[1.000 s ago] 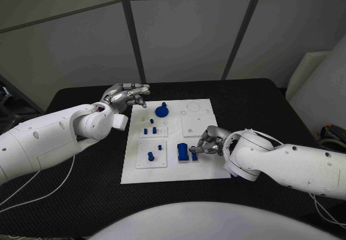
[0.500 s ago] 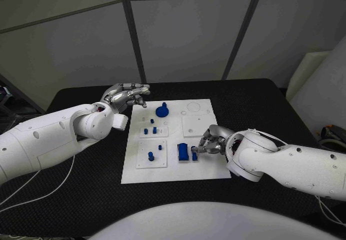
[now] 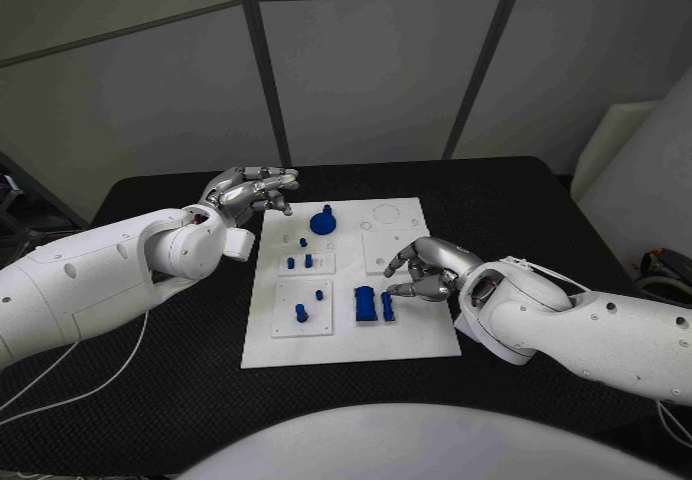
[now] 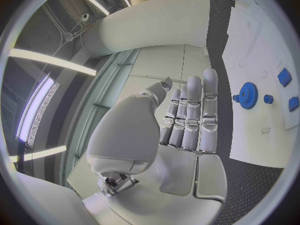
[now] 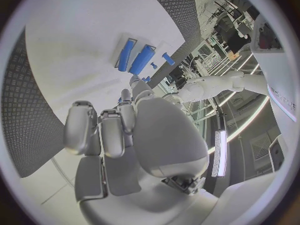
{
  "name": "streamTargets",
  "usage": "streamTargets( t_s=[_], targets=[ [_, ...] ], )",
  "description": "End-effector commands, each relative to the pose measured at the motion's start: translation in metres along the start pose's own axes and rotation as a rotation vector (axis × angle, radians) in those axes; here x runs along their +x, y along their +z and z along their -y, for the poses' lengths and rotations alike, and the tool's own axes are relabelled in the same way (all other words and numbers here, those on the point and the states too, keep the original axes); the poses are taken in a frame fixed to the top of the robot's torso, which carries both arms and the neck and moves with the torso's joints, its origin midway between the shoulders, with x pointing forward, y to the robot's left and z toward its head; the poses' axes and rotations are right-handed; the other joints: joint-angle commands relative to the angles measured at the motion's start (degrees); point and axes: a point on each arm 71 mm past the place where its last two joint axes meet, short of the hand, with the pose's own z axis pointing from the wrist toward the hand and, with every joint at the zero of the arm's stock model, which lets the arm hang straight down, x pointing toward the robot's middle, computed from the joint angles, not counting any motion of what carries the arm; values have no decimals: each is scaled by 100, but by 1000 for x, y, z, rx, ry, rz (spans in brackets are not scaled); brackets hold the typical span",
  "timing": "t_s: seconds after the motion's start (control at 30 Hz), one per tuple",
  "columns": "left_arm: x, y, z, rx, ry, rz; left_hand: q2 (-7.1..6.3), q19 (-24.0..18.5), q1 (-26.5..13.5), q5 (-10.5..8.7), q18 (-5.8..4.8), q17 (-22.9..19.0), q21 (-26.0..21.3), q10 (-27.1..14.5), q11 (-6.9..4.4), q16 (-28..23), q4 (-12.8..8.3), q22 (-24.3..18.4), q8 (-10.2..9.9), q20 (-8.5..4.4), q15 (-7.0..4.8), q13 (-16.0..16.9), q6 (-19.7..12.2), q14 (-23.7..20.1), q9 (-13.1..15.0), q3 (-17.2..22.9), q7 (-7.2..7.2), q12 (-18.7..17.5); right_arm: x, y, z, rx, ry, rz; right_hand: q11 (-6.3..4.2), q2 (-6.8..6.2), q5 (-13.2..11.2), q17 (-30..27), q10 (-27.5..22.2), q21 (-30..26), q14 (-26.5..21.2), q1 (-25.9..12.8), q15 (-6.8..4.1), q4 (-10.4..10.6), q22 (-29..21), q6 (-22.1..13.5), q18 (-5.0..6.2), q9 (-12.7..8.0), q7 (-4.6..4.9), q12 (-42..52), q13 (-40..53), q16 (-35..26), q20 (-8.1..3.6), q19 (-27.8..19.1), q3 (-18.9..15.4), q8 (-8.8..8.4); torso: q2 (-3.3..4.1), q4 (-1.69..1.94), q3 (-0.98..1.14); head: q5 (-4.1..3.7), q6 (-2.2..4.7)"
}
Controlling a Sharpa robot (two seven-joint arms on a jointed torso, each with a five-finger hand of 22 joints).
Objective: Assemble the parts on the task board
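— Surface (image 3: 173,380) first: what lies nearest?
— Black, and bearing the white task board (image 3: 346,345) at its middle. On the board's near half lie two blue blocks (image 3: 375,304) side by side, lengthwise, just right of a raised white tile (image 3: 304,307) that carries two small blue pegs (image 3: 309,303).
— And the right hand?
— The right hand (image 3: 420,270) sits above the board's right side, just right of and slightly beyond the two blocks. Its fingers (image 3: 400,291) are curled partly in, apart from one another, and nothing is seen between them; it holds nothing. From the right wrist view the same blocks (image 5: 136,58) lie on the white plate beyond the fingertips, apart from them.
— Farther on?
— A second small tile (image 3: 306,262) at the board's middle left holds more short blue pegs (image 3: 299,260). To its right is a bare square tile (image 3: 389,250). At the far end of the board lies a blue gear (image 3: 325,220) with a knob on top; the left wrist view shows its toothed rim (image 4: 248,95) flat on the plate.
— The left hand?
— The left hand (image 3: 248,190) hovers off the board's far left corner, over the black surface, near the gear but not touching it. Its fingers (image 4: 195,116) are held straight and close together, gripping nothing.
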Motion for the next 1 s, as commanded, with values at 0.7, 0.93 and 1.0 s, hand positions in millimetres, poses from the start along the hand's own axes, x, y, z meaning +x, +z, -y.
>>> streamTargets(
  t_s=[0.7,0.93,1.0],
  targets=[
    [0,0,2,7,-4,-10,76,-25,47,39,33,-16,-24,-38,-4,22,-17,-7,47,27,-6,-13,-48,-47,-9,-20,-12,35,12,3,1,-49,-70,-85,45,-920,1567,440,-35,52,360,-918,48,-460,74,651,-43,-597,25,66,-794,20,38,-35,3580,-753,-1,4,-11,9,1],
    [1,0,2,7,-4,-11,83,-25,55,40,33,-18,-24,-39,-5,24,-20,-7,49,27,-7,-14,-49,-48,-9,-15,-12,37,14,3,3,-27,-81,-109,40,-909,1647,445,-30,60,361,-1001,41,-530,84,724,-43,-597,18,73,-793,24,34,-36,3728,-750,-2,6,-8,0,1],
    [1,0,2,7,-4,-12,83,-25,55,40,33,-18,-24,-39,-5,24,-20,-7,49,27,-7,-14,-49,-48,-9,-15,-12,37,14,3,4,-21,-85,-112,39,-914,1658,445,-30,60,361,-1023,41,-546,83,733,-43,-598,19,73,-794,23,32,-37,3753,-753,-1,8,-9,1,1]
  ],
)
